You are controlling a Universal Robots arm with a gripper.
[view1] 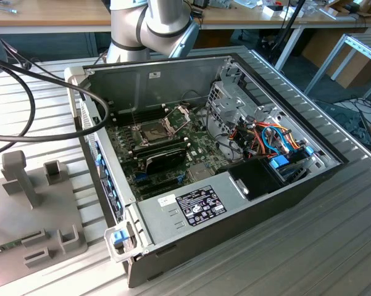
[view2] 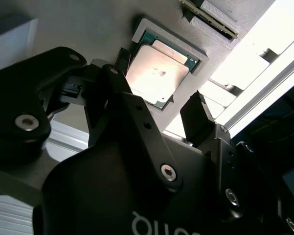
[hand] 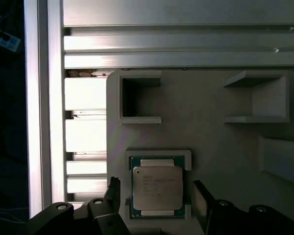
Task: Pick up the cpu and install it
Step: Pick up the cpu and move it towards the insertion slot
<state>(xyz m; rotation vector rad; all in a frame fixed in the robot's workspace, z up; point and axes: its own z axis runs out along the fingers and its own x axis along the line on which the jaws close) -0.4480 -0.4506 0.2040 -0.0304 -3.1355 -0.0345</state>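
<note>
The cpu (hand: 156, 191) is a flat square chip with a pale silver top on a green edge. It lies in a shallow square pocket of a grey holder plate (hand: 205, 137). In the second wrist view the cpu (view2: 156, 73) rests in the same pocket. My gripper (hand: 157, 197) hangs just over it, open, with one black fingertip (hand: 113, 188) on each side of the chip and a gap to it on both sides. The second wrist view shows the gripper (view2: 159, 88) straddling the chip the same way. The dark socket (view1: 155, 131) on the green motherboard (view1: 200, 148) has its metal frame swung up.
The open computer case (view1: 234, 203) fills the middle of the exterior view, with drive cages and coloured cables at its right. The grey holder plate (view1: 37, 209) with upright blocks lies at the exterior view's left. Black cables (view1: 25, 86) loop above it. The ribbed aluminium table (hand: 83, 132) borders the plate.
</note>
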